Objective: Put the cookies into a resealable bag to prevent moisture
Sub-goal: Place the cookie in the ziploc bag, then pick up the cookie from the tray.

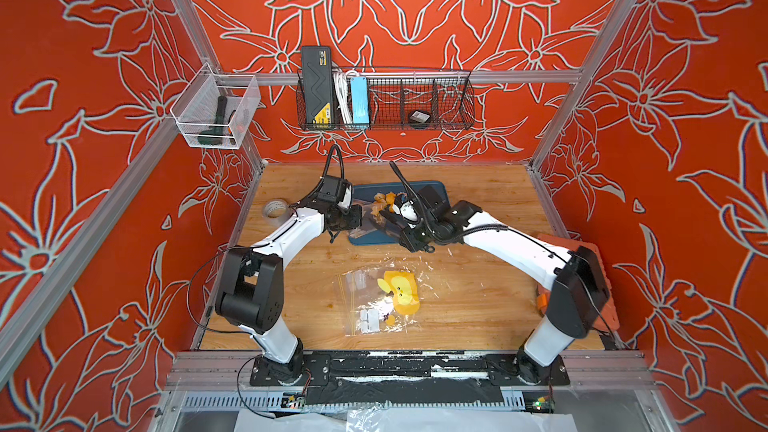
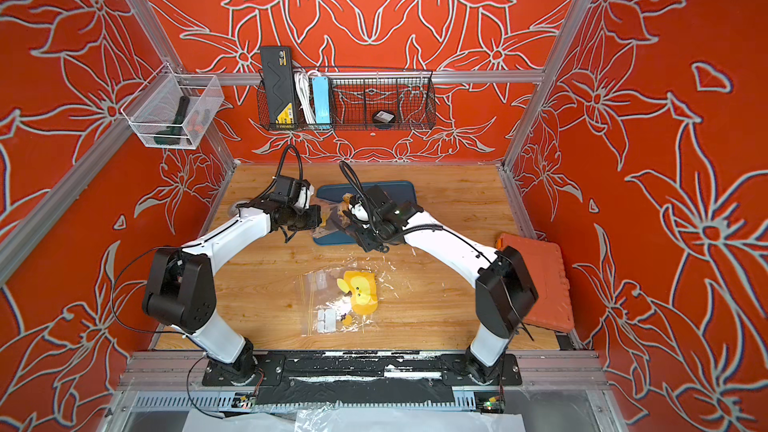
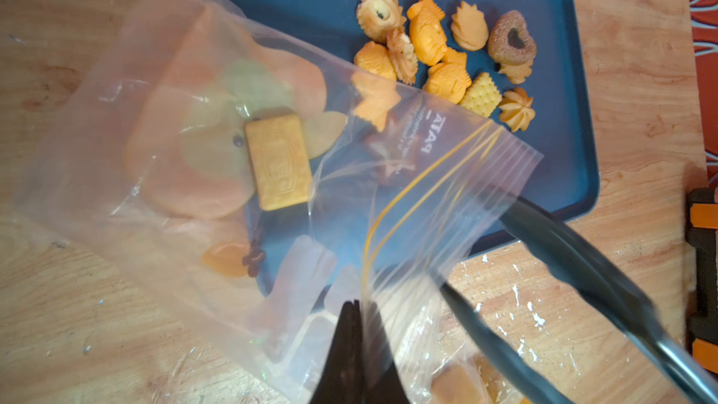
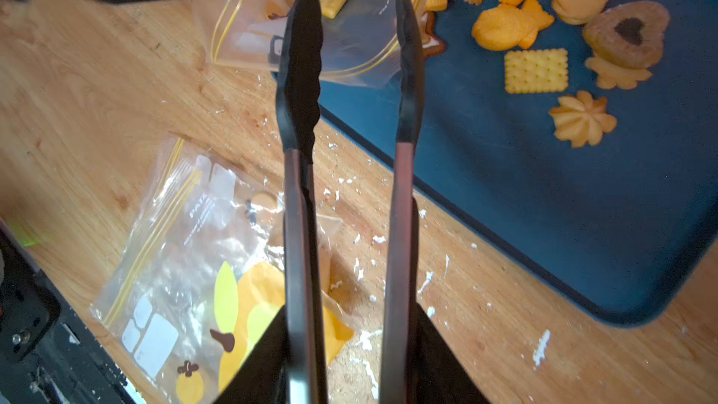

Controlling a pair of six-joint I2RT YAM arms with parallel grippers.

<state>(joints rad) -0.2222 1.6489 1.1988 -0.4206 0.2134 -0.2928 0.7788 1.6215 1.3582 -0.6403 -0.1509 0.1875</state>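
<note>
left gripper [image 3: 355,316] pinches clear zip bag [image 3: 194,110] | right gripper [image 4: 349,328] grips black tongs [image 4: 299,91] | risk: slack mouth folds, small orange cookies [image 3: 427,36] miss

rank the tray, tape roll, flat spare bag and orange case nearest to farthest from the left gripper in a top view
1. tray, right beside the left gripper, mid table
2. tape roll by the left wall and spare bag toward the front: too close to call
3. orange case, far right edge
</note>
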